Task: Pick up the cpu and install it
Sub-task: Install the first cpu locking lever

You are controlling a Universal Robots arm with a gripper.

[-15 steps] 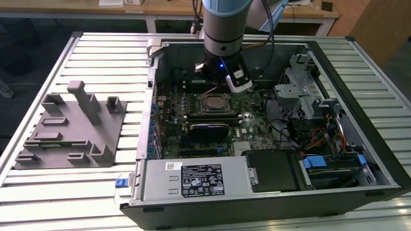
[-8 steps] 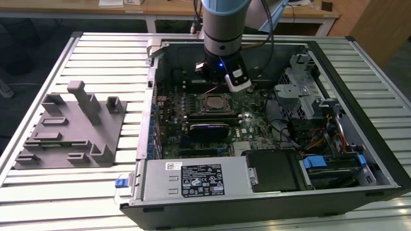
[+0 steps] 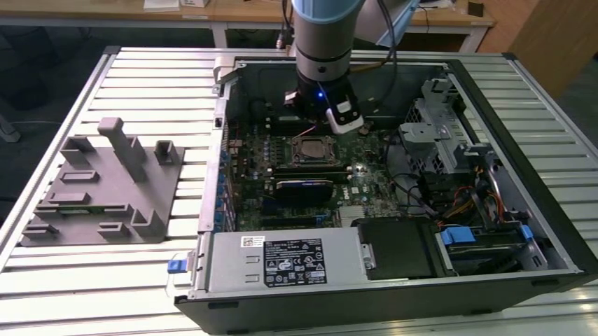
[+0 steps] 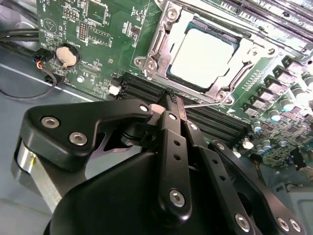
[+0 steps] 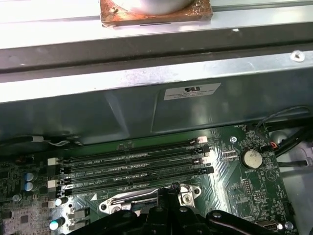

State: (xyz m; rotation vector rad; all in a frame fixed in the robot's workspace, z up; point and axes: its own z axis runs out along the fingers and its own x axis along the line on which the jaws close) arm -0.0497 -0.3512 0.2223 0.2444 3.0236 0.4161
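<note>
CPU sat seated in its motherboard socket, upper centre-right of the second wrist view: a flat, pale silver square framed by a bright metal retention bracket. In the exterior view the chip lay mid-frame inside the open computer case, on the green motherboard. The case also held a silver power supply along its lower edge and a metal drive cage toward the right. The gripper, of black jointed links with bolt heads, hovered beside the socket with its fingertips pressed together on nothing. Four black memory slots ran parallel across the first wrist view. A grey plastic fixture with upright posts stood on the slatted table at the exterior view's left.
</note>
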